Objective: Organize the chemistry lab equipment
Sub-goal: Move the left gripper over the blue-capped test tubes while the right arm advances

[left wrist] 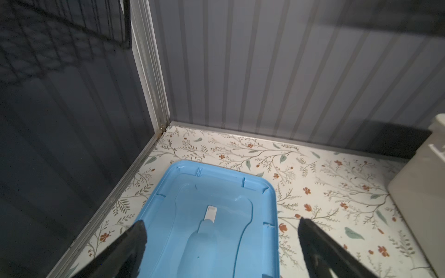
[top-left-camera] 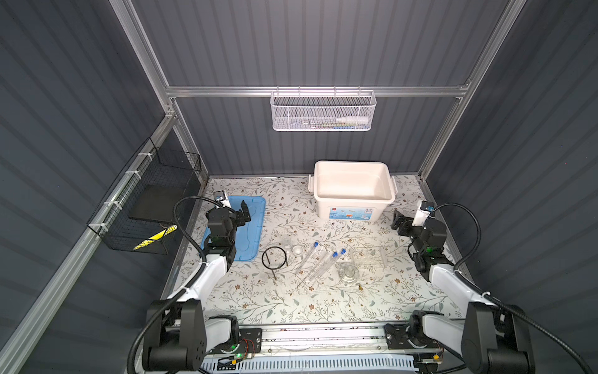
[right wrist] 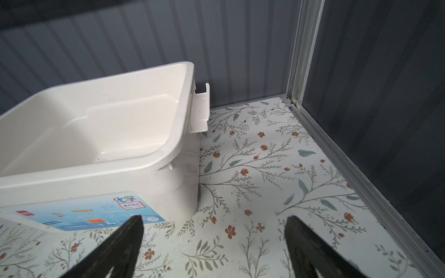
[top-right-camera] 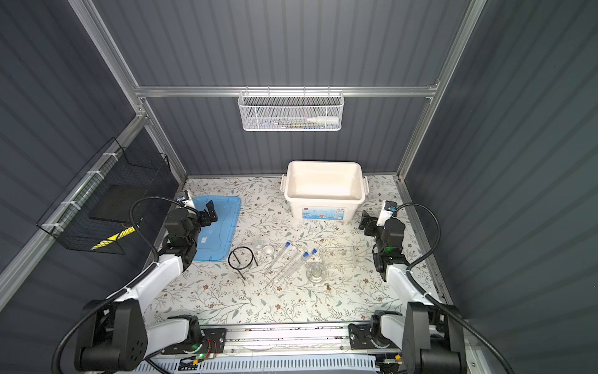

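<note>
Left jaws: released, spread wide, nothing between them. They hang over the blue lid [top-left-camera: 250,226] on the left side of the tabletop [top-left-camera: 259,307]

Right jaws: also released and bare, just beside the right end of the white box [top-left-camera: 354,202], over the floral tabletop

Equipment lies mid-tabletop, between the two arms and well apart from both sets of jaws. Left to right:
- tripod [top-left-camera: 262,257] near the lid's front corner
- beaker [top-left-camera: 287,243] and dish [top-left-camera: 297,249] just beside it
- three tubes [top-left-camera: 323,267] lying flat side by side, blue caps toward the rear
- flask [top-left-camera: 349,271] in front of the rack [top-left-camera: 369,257], with the tubes left of the rack on the tabletop

Views: the equipment shows in both top views only. The left wrist view gives the lid close up, with a small white tag [left wrist: 211,213] on it and a corner of the box at the frame edge. The right wrist view gives the box's open top, its side latch [right wrist: 201,108] and its front label [right wrist: 91,211].

Writing: the label reads "化学" in blue-green. The red-framed line beneath it and the rest of the print are too small to read. The tag is unreadable.

Walls: a white mesh basket [top-left-camera: 322,111] at the rear with a white bottle [top-left-camera: 351,120] lying in it, and a black wire basket [top-left-camera: 145,200] on the left
</note>
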`<state>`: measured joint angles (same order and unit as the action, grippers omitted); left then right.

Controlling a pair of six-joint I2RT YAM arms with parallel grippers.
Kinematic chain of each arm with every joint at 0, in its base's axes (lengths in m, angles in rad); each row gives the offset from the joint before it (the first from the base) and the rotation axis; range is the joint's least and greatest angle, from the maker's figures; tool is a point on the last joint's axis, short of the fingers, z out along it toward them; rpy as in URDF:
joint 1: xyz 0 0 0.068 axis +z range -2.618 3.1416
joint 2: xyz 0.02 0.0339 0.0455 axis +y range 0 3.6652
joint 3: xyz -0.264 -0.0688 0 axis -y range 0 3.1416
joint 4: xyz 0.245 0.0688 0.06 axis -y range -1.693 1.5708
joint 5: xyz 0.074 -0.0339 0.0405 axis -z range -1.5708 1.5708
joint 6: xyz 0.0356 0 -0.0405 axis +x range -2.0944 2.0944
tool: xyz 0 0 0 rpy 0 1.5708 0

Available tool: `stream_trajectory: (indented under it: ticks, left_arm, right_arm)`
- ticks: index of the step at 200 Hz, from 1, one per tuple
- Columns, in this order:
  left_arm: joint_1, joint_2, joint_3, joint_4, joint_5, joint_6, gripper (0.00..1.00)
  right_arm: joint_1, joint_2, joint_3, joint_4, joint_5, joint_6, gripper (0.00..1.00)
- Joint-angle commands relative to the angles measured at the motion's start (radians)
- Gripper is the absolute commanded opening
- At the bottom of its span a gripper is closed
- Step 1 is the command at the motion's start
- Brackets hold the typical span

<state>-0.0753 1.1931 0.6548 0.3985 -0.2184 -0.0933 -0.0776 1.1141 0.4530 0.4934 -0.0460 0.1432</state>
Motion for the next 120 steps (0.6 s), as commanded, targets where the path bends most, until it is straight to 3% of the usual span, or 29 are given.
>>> stream_trajectory:
  ticks: [1,59,120]
  left_arm:
    - [-0.052,-0.066,0.052,-0.182,0.006,-0.018,1.0]
    - [-0.288,-0.171,0.084,-0.31,0.005,0.01,1.0]
    - [-0.573,-0.024,0.218,-0.473,-0.041,0.062,0.99]
  right_arm:
    - [0.01,-0.071,0.026,-0.214,-0.056,0.064,0.91]
    - [0.088,-0.167,0.045,-0.359,-0.048,0.154,0.89]
    - [0.179,-0.153,0.094,-0.468,0.004,0.192,0.85]
